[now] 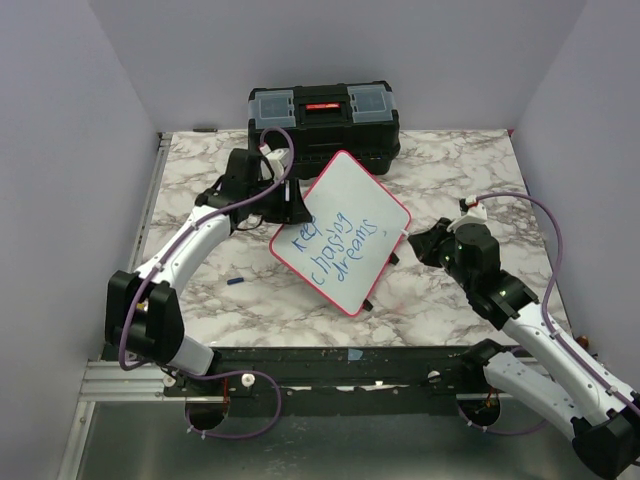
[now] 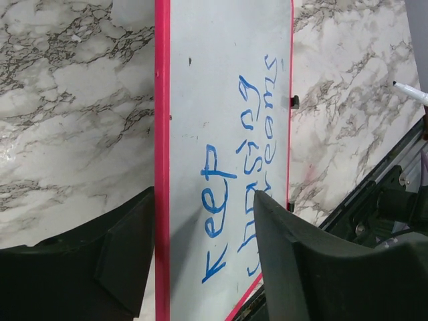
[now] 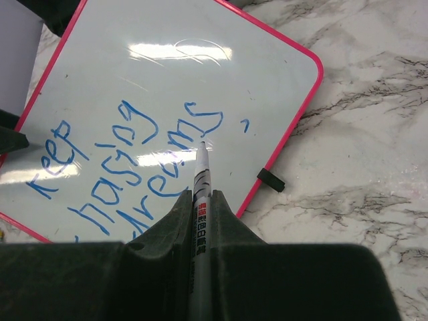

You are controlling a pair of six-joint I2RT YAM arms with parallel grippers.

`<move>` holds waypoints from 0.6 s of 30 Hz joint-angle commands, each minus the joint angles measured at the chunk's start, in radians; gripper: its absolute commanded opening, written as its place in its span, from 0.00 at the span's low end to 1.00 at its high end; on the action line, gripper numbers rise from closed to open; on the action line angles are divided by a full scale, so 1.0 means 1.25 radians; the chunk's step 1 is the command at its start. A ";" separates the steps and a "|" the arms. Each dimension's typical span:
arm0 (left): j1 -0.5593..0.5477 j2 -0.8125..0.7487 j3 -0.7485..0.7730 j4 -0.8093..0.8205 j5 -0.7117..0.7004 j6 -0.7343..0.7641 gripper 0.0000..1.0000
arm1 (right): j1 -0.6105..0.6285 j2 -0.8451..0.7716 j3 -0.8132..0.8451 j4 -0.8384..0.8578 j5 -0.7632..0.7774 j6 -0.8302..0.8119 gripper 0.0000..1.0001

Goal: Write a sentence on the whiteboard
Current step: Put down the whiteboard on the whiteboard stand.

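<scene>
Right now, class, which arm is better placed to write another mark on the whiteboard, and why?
Right. The right gripper is shut on the marker, its tip over the whiteboard by the end of the sentence. The left gripper stands open at the rim, penless.

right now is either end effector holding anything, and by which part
The right end effector grips a marker by its barrel, tip pointing at the whiteboard. The left end effector stands open astride the whiteboard's red rim, holding nothing.

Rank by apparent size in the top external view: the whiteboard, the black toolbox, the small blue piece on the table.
1. whiteboard, though it lies nearer the camera
2. black toolbox
3. small blue piece, by far the smallest
</scene>
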 commanded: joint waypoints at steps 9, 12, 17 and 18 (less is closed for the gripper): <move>-0.010 -0.137 -0.014 -0.002 -0.084 -0.012 0.72 | 0.001 -0.004 -0.015 0.004 -0.002 -0.002 0.01; -0.010 -0.178 -0.022 -0.017 -0.113 -0.015 0.75 | 0.001 -0.005 -0.012 0.005 -0.004 -0.003 0.01; -0.008 -0.256 -0.026 -0.067 -0.227 -0.052 0.76 | 0.001 -0.006 -0.007 0.004 -0.007 -0.007 0.01; -0.008 -0.272 -0.025 -0.079 -0.264 -0.064 0.76 | 0.001 -0.006 -0.005 0.004 -0.008 -0.009 0.01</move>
